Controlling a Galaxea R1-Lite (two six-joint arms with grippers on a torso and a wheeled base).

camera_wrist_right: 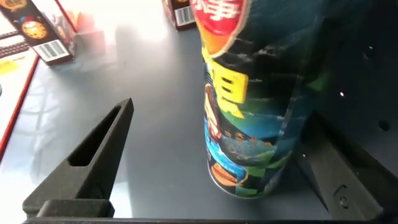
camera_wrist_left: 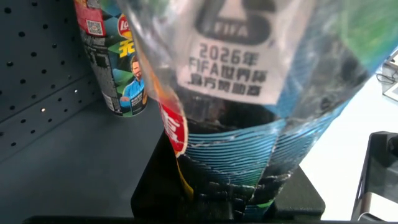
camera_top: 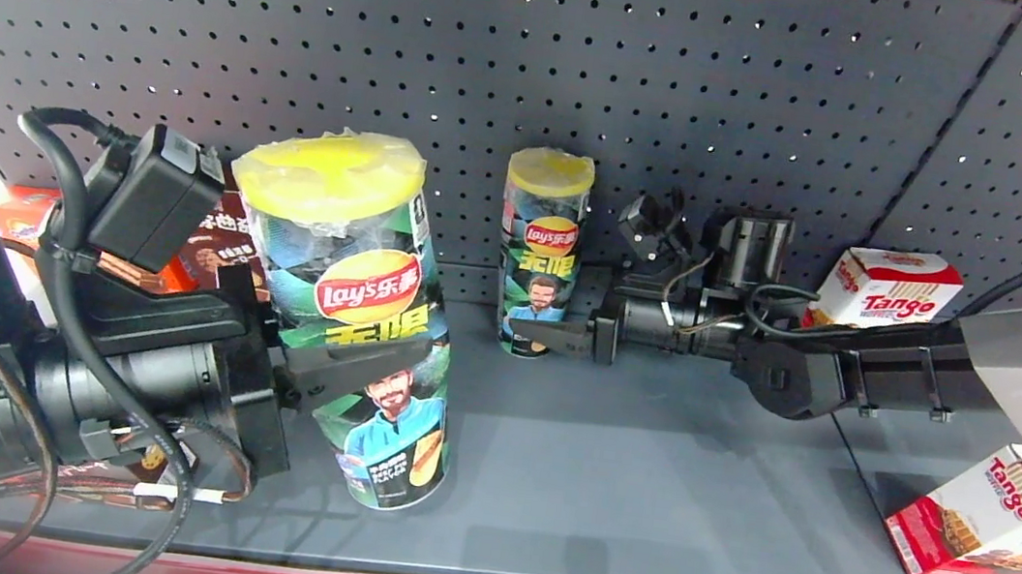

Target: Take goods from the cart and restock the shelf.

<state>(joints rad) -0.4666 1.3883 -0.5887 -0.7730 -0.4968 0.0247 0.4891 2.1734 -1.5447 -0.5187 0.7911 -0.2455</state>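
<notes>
Left pincer (camera_top: 366,357) tight on front chip can (camera_top: 354,297), right pincer (camera_top: 547,329) agape around rear can (camera_top: 543,232)

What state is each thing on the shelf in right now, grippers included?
Near yellow-lidded plastic-wrapped chip can: sealed, gripped.
Far yellow-lidded chip can: sealed, upright on grey shelf, ungripped.
Left gripper: shut on near can.
Right gripper: open around far can.
Rear red-and-white wafer box: closed, standing.
Front red-and-white wafer box: closed, standing.

Bright light, soft shadows, glare on shelf (camera_wrist_right: 134,37).
</notes>
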